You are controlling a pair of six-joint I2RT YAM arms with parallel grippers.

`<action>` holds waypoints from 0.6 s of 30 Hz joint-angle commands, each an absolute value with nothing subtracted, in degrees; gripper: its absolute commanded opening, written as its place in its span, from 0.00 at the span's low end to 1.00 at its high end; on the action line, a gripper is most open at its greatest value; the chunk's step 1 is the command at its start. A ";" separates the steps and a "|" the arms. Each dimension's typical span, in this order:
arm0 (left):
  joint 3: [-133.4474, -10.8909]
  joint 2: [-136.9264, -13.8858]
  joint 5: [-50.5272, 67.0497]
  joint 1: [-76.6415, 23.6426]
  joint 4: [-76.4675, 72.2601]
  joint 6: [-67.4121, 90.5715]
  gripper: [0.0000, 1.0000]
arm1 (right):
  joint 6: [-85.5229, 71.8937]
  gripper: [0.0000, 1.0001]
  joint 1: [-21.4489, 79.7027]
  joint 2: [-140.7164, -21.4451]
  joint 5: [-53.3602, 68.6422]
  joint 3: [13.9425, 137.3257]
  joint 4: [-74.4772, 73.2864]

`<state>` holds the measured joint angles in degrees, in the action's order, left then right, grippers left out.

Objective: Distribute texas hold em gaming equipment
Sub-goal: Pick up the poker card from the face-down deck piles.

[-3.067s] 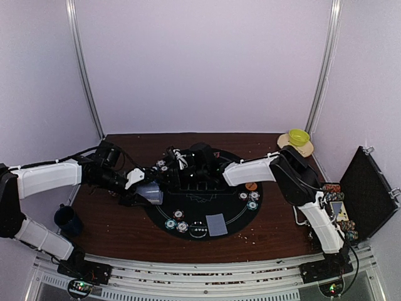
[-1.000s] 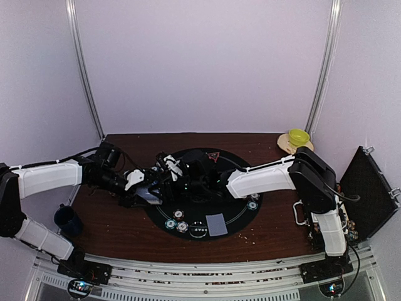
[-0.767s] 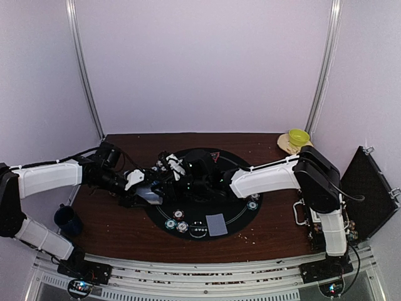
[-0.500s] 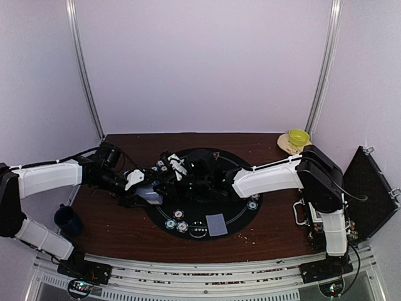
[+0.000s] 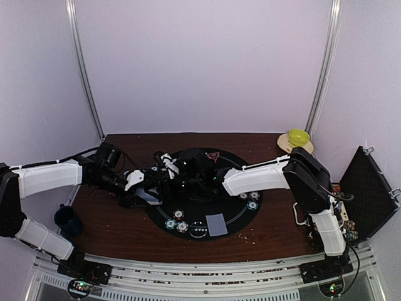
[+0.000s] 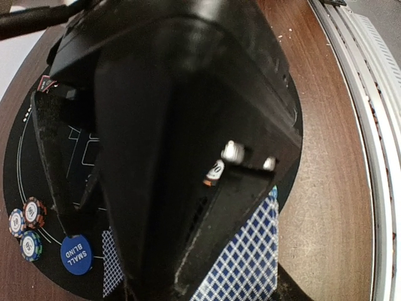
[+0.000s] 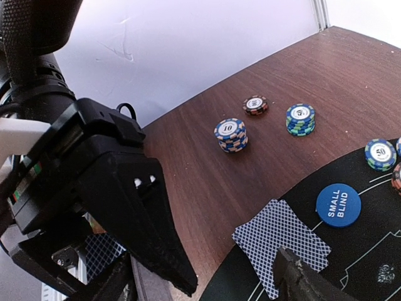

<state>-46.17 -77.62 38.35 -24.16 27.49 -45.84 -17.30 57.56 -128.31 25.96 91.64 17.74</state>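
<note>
In the left wrist view a black gripper housing [image 6: 188,125] hides most of the round mat [image 6: 19,157], and the bottom edge cuts off the card deck [image 6: 244,263]. From above, the left gripper [image 5: 145,191] and right gripper [image 5: 166,172] overlap at the mat's left edge, their jaws too small to read.

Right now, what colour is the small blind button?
The button is blue with white lettering; the right wrist view shows it best.

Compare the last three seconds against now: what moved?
The right arm reached further left across the mat, bringing the right gripper up beside the left gripper; its fingers are open over two face-down cards. The left arm, its held deck, the chips and the single card near the front stayed put.
</note>
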 commanded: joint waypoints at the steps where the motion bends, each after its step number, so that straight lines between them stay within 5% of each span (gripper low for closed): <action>1: -46.14 -77.79 40.86 -24.21 27.03 -47.02 0.47 | -19.09 0.75 57.41 -130.70 28.16 93.79 18.03; 10: -46.06 -77.62 40.87 -24.25 27.00 -47.11 0.47 | -20.80 0.55 55.67 -127.84 26.43 88.63 19.55; 18: -46.19 -78.11 41.04 -24.21 27.00 -47.07 0.47 | -19.89 0.49 54.82 -124.21 25.65 84.34 19.86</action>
<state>-46.17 -77.95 37.87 -24.12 27.44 -46.02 -20.73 56.82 -126.19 29.15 86.04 21.93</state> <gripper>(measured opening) 0.521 0.497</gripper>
